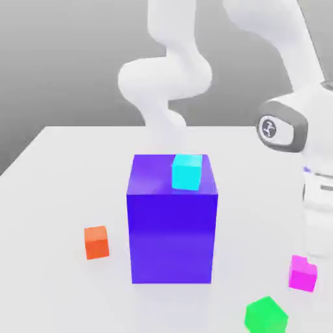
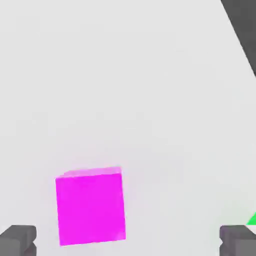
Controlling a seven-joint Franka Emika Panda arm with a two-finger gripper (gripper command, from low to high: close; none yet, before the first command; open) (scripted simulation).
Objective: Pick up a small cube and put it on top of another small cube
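A small magenta cube (image 1: 303, 273) rests on the white table at the exterior view's right, right under the wrist end of my arm (image 1: 317, 208). In the hand view the magenta cube (image 2: 90, 207) lies flat on the table just ahead of my gripper (image 2: 128, 240). The gripper is open, its dark fingertips (image 2: 18, 239) spread wide, and nothing is held. A small cyan cube (image 1: 187, 172) sits on top of the large blue block (image 1: 172, 227). A small orange cube (image 1: 96, 242) lies at the exterior view's left and a small green cube (image 1: 265, 316) near the front right.
The tall blue block stands in the middle of the table (image 1: 65, 195). The green cube (image 2: 252, 220) shows as a sliver beside one fingertip. The table edge (image 2: 240, 35) runs close by in the hand view.
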